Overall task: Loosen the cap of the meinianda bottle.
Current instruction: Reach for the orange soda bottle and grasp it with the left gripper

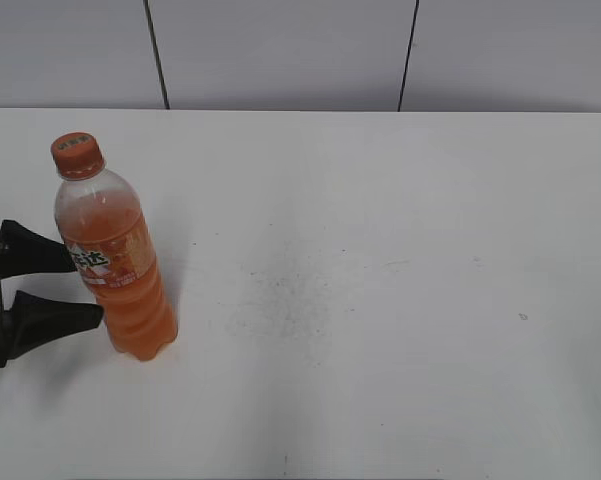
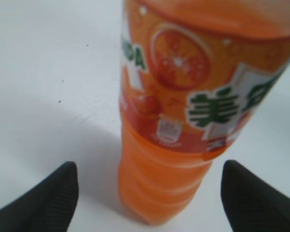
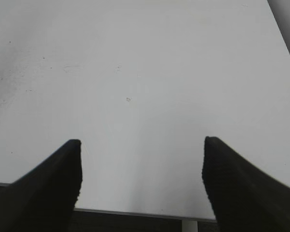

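Bottle position explains most of this scene. In the exterior view, the meinianda bottle (image 1: 115,262), a tall clear plastic soda bottle of orange liquid with an orange label, stands upright on the white counter (image 1: 380,300) at the far left. The small round orange plastic screw cap (image 1: 77,155) sits on its neck, and I judge it is not yet loosened. The left end effector (image 1: 68,288) comes in from the left edge with its two black fingers spread, one finger (image 1: 40,252) at the label and the other near the ribbed lower body. The tips lie just beside the bottle or touch it; I cannot tell which. I think the bottle stands upright so that one arm can hold the body steady while the other turns the cap from above. The right arm does not show in this view.

In the left wrist view, the bottle fills the middle, and the two dark fingertips (image 2: 43,200) stand wide apart at both sides of its lower body, with bare counter between each tip and the plastic. So the left end effector is released, with the bottle between its fingers.

In the right wrist view, the right end effector (image 3: 142,164) is also released, its fingers wide apart over bare counter. No bottle appears here, so it is well apart from the cap.
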{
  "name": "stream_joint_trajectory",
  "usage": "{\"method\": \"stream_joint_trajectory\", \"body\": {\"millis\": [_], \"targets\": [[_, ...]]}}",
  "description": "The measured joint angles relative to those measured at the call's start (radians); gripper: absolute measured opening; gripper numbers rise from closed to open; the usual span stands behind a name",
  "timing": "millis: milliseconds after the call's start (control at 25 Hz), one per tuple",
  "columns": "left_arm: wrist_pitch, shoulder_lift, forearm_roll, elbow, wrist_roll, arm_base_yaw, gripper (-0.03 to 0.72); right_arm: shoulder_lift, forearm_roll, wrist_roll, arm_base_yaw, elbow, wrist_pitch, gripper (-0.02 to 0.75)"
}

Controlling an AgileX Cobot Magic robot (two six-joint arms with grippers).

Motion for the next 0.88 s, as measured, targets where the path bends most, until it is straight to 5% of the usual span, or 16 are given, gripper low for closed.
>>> {"method": "stream_joint_trajectory", "body": {"millis": [880], "targets": [[-0.183, 0.093, -0.101, 0.001, 0.12, -0.001, 0.586, 0.0, 0.0, 0.0, 0.0, 0.0, 0.0, 0.582]]}}
